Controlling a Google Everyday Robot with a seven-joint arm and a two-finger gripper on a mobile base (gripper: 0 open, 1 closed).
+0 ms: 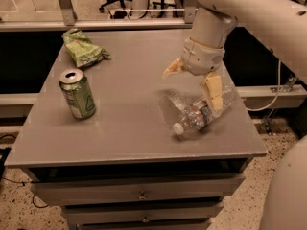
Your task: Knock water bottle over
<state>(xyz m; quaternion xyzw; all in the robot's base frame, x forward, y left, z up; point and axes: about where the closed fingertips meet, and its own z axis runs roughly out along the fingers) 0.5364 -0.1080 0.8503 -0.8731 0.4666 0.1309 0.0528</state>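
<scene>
The water bottle [200, 114] is clear ribbed plastic with a white cap. It lies on its side on the right part of the grey table [129, 104], cap pointing toward the front left. My gripper [192, 83] hangs from the white arm just above and behind the bottle. Its two tan fingers are spread wide apart, one [172, 67] to the left, the other [214, 92] over the bottle's body. It holds nothing.
A green-and-silver drink can [77, 93] stands upright at the table's left. A crumpled green snack bag [83, 47] lies at the back left. Drawers [139, 193] sit under the tabletop. The bottle lies near the table's right edge.
</scene>
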